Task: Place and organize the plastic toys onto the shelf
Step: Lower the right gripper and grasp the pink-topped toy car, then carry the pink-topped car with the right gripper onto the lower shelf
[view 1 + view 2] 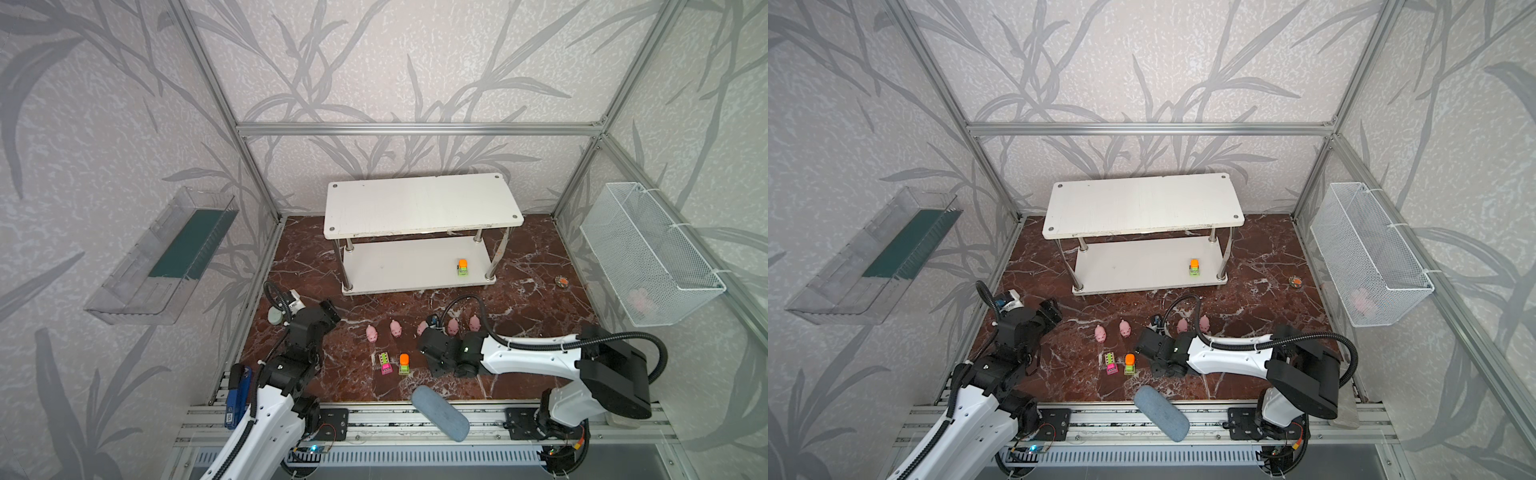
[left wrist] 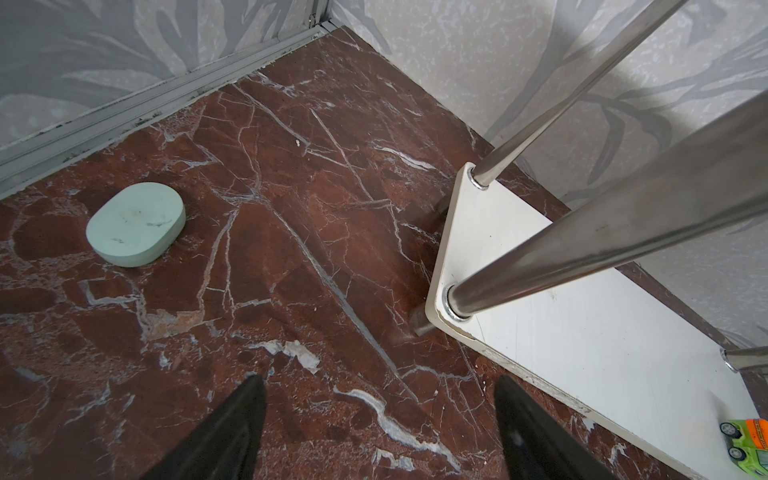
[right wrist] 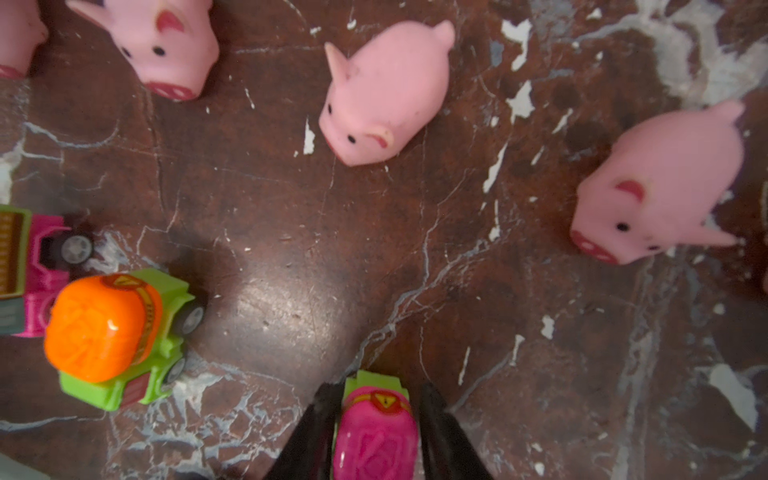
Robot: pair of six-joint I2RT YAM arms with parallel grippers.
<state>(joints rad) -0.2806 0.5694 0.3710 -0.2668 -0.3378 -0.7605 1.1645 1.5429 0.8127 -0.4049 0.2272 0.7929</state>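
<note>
right gripper [image 3: 376, 395]: fingers [image 3: 320, 419] clenched on the pink-top truck [image 3: 376, 436], one on each flank, both touching. The truck's green nose pokes out just past the tips. Can't tell if its wheels are on the table [image 3: 291, 257]. In both top views the wrist hides the fingers and that truck. The wrist sits just at 3 o'clock of the orange truck [image 1: 404, 363], and the ladder truck [image 1: 385, 363] is just beside the orange one at its 9 o'clock.

pigs [image 1: 396, 328] stand in a row at 12 o'clock of those trucks, the right-hand ones partly behind the right wrist.

left gripper [image 2: 380, 399]: released, fingers wide apart over the table, at 9 o'clock of the pig row, near the shelf's front-left post.

shelf [image 1: 419, 203] is at 12 o'clock of the pigs. The shelf truck [image 1: 463, 267] stands on the lower board, toward its 3 o'clock end.
</note>
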